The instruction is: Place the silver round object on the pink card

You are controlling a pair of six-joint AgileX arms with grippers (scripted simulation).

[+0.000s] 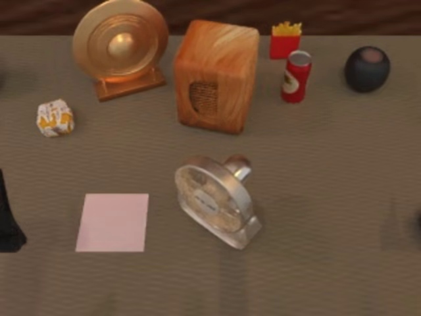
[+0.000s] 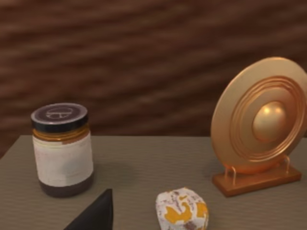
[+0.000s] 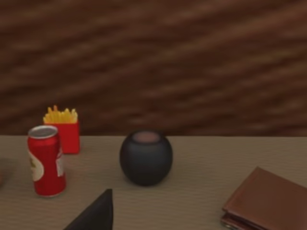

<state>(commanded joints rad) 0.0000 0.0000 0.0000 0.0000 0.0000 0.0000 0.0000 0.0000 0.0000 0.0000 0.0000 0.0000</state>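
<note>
Silver round object (image 1: 214, 201): centre of the top view, standing on its flat foot, front tilted toward the lower left, knob at its upper right; free of any grip. Pink card (image 1: 112, 222): flat at lower left, just beside the fan and apart from it, bare, so the transfer looks not yet begun. Left arm (image 1: 9, 220): dark shape cut by the left edge, apparently parked clear of the work; claw state cannot be told. Right arm: barely a dark trace at the right edge; claw likewise cannot be told. Each wrist view shows only one dark fingertip (image 2: 96, 213).
</note>
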